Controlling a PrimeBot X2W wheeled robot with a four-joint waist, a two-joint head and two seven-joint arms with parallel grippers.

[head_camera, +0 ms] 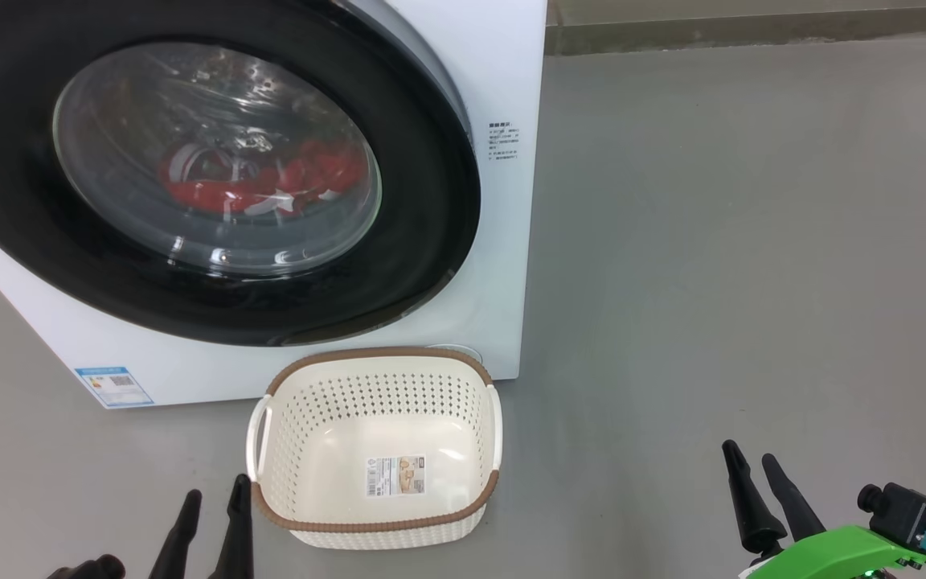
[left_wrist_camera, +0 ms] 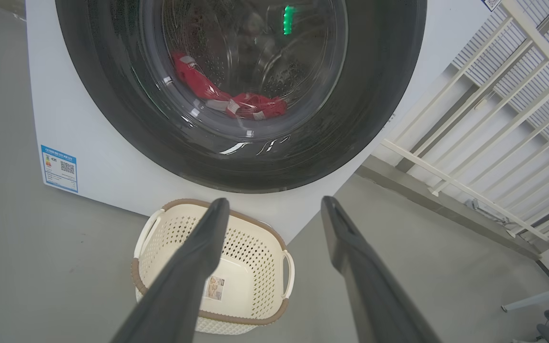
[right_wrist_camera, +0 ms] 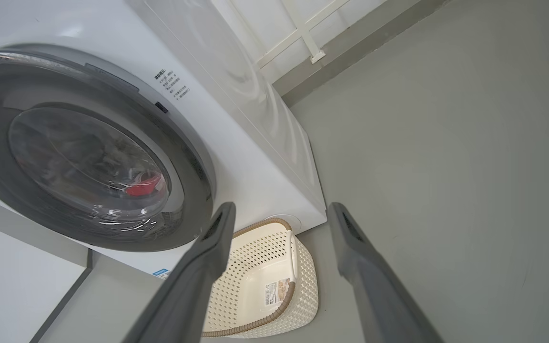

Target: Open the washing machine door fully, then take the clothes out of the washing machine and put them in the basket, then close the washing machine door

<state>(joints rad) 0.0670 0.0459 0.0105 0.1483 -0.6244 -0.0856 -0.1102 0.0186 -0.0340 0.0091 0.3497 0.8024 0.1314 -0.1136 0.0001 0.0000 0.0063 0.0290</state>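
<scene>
The white washing machine (head_camera: 503, 88) stands at the upper left, its round black-rimmed door (head_camera: 423, 265) slightly ajar. Red clothes (head_camera: 270, 181) with white stripes lie inside, seen through the glass; they appear too in the left wrist view (left_wrist_camera: 250, 105) and the right wrist view (right_wrist_camera: 143, 186). The cream basket (head_camera: 374, 527) with a brown rim sits empty on the floor in front of the machine. My left gripper (head_camera: 214, 494) is open just left of the basket. My right gripper (head_camera: 752, 462) is open, well to the basket's right.
Grey floor (head_camera: 752, 241) stretches to the right of the machine. A white slatted rail (left_wrist_camera: 489, 119) and a low wall base run behind the washer. A blue label (head_camera: 113, 386) marks the machine's lower left corner.
</scene>
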